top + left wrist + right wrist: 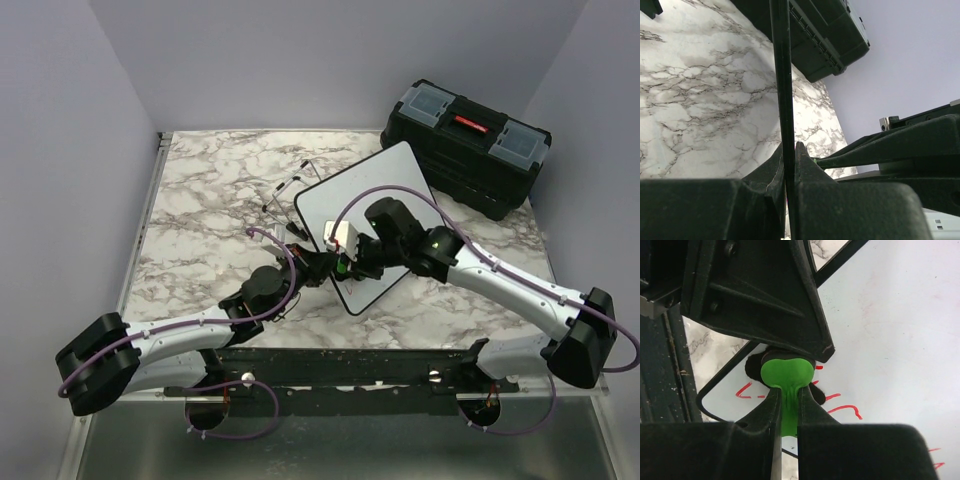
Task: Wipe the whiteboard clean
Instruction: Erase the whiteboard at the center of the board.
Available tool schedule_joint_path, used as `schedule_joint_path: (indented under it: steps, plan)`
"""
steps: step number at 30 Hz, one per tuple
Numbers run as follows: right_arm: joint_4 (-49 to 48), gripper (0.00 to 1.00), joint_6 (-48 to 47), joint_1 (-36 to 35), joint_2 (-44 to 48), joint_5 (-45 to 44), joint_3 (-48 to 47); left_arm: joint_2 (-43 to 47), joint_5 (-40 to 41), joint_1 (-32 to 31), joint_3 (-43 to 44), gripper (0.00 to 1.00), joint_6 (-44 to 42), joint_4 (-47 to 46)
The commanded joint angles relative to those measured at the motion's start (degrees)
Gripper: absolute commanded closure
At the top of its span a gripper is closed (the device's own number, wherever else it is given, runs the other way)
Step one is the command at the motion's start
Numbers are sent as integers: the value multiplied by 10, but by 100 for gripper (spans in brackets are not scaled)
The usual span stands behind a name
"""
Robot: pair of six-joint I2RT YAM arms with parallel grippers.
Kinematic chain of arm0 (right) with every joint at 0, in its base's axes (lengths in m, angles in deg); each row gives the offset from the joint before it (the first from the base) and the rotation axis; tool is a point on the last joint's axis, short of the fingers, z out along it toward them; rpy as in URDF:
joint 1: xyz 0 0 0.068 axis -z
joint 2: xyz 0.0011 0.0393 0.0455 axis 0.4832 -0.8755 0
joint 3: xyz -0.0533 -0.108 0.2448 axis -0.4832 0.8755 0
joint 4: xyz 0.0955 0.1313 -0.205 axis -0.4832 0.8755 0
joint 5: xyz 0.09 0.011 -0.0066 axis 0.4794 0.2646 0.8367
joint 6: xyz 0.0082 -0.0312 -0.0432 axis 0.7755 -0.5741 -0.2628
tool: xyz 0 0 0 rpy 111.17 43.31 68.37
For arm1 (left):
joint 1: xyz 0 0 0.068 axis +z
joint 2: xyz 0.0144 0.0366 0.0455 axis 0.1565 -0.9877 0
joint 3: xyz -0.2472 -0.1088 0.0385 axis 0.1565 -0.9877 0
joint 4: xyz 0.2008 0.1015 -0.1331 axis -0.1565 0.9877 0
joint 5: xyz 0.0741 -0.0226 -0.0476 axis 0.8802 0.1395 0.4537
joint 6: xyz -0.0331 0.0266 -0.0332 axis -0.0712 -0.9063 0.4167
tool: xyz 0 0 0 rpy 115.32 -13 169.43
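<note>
Left fingers (318,266) are clamping shut on the black rim of the whiteboard (372,200), which is sitting over the marble counter (200,220), tilt unclear. Right fingers (350,266) are gripping a green eraser (785,377), pressing its black pad onto the board face just ahead of them. Red strokes (842,409) beside the pad are unreadable. A black toolbox (465,145) is sitting beyond.

Whiteboard (385,185) is held diagonal above marble surface (200,190), far corner near black toolbox (466,140) w/ red handle at far R; thin wire stand (287,190) just beside its L edge. L gripper (318,266) meets board's near-L rim, grip itself too small to judge. R gripper (352,262) is over board's near part, w/ green item (343,268) at its tip.
</note>
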Motion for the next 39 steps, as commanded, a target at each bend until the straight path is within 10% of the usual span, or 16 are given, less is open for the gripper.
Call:
schedule_joint_path:
  steps: [1,14,28,39]
  plan:
    - [-28,99,3,-4,-1,-118,11,29,-21,-14,22,100,2,-85]
    - [34,99,-40,-35,-9,47,9,26,-19,-14,25,100,0,-86]
    - [-104,99,76,-30,8,-229,29,26,-7,-19,28,100,9,-75]
    - [0,99,57,-71,-31,-22,-34,18,35,-24,38,100,16,-59]
